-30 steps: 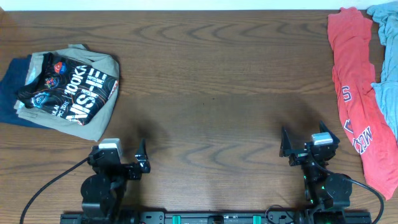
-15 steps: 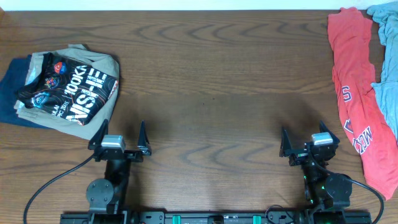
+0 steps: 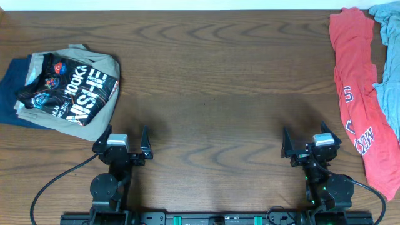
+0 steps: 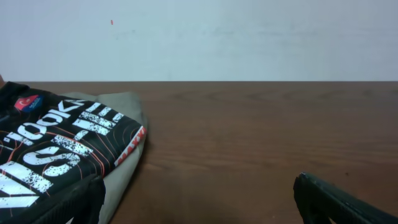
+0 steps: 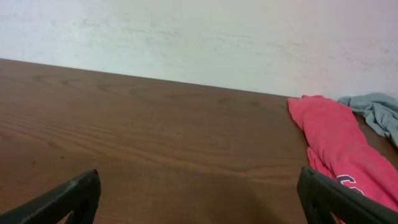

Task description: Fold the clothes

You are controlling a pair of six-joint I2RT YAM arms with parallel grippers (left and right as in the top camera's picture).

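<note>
Overhead: black jersey [image 3: 70,94], folded, upper left of the frame, lying on top of a khaki garment [image 3: 107,65] and a navy garment [image 3: 7,94]; red shirt [image 3: 356,100] and light blue garment [image 3: 389,69] loose at the right edge; left gripper [image 3: 126,131], lower left, jaws spread wide, empty, near the pile; right gripper [image 3: 304,134], lower right, jaws apart, empty, over the wooden table [image 3: 206,75]. Left wrist: jersey at lower left, white lettering up, khaki beneath. Right wrist: red shirt at right, nothing between the fingers [image 5: 62,199].

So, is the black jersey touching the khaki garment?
Touching. The overhead view shows the black jersey lying directly on top of the khaki garment, whose edges stick out from beneath it.
</note>
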